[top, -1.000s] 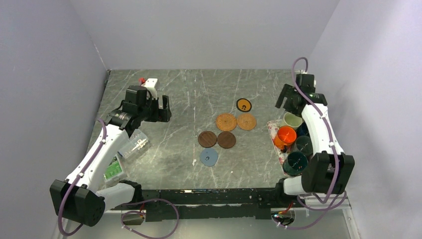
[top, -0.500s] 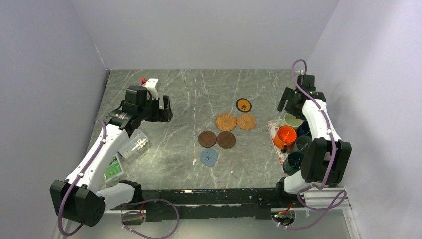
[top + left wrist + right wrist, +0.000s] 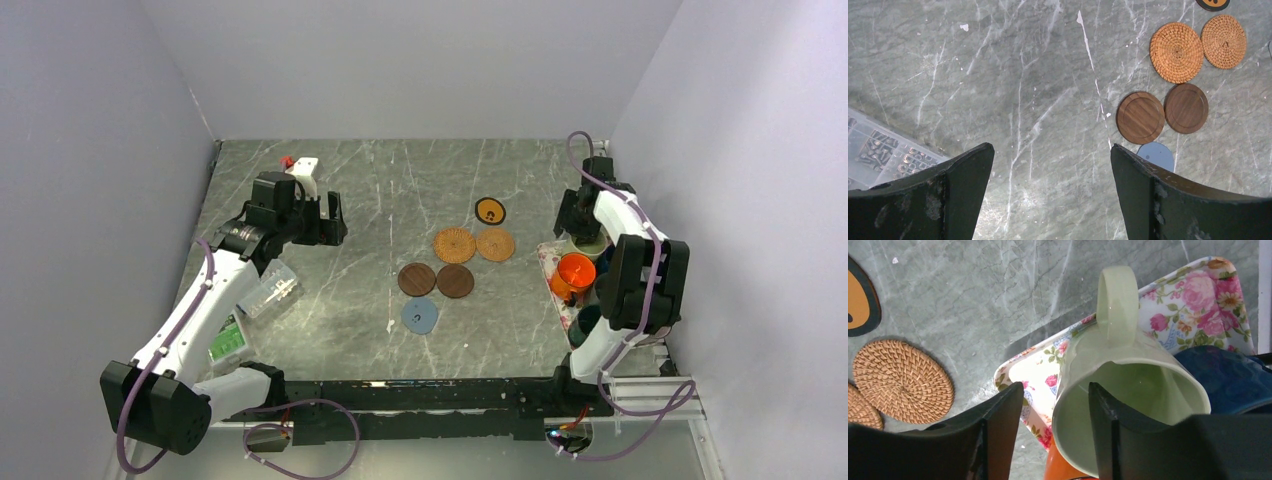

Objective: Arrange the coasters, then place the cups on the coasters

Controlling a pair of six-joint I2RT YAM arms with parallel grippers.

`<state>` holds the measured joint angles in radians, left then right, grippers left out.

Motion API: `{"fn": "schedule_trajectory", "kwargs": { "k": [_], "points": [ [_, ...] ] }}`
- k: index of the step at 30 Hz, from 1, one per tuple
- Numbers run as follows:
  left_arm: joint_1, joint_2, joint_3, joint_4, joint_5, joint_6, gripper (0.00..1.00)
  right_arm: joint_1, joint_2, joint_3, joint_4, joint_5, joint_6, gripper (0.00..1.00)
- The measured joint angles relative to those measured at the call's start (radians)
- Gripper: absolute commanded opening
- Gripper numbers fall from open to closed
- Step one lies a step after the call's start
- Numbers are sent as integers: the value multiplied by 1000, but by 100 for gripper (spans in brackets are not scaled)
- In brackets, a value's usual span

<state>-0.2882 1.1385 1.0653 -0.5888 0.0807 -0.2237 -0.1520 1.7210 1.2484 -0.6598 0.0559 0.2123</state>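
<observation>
On the floral tray (image 3: pixel 1198 295), my right gripper (image 3: pixel 1055 392) straddles the rim of the cream cup (image 3: pixel 1128 370). One finger is inside the bowl and the other outside, with a sliver of tray showing between it and the wall, so nothing is pinched. My left gripper (image 3: pixel 1052 150) hangs spread wide over the table (image 3: pixel 1023 75), and the coasters (image 3: pixel 1140 117) lie ahead of its fingertips, off to one side.

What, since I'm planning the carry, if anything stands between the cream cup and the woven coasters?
Nothing visible: only the floral tray's rim and bare table lie between the cream cup and the nearest woven coaster.
</observation>
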Motion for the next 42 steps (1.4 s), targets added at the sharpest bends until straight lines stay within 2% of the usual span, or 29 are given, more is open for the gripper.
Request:
{"fn": "schedule_trajectory", "kwargs": {
  "k": [8,9,14,20,30,36,42],
  "points": [
    [0,1,0,0,0,0,93,0,4,-2,34,18,-24,2],
    [0,1,0,0,0,0,93,0,1,-2,22,26,-25,0],
    [0,1,0,0,-3,0,93,-5,-7,19,7,37,-42,0],
    [0,1,0,0,-15,1,93,3,-8,125,-18,28,-58,0],
    [0,1,0,0,-18,1,93,52,-122,202,-45,-30,-83,0],
    [0,1,0,0,-18,1,93,185,-194,201,-38,-157,-198,0],
    [0,1,0,0,-19,1,93,345,-193,192,-25,-261,-301,0]
  ]
}}
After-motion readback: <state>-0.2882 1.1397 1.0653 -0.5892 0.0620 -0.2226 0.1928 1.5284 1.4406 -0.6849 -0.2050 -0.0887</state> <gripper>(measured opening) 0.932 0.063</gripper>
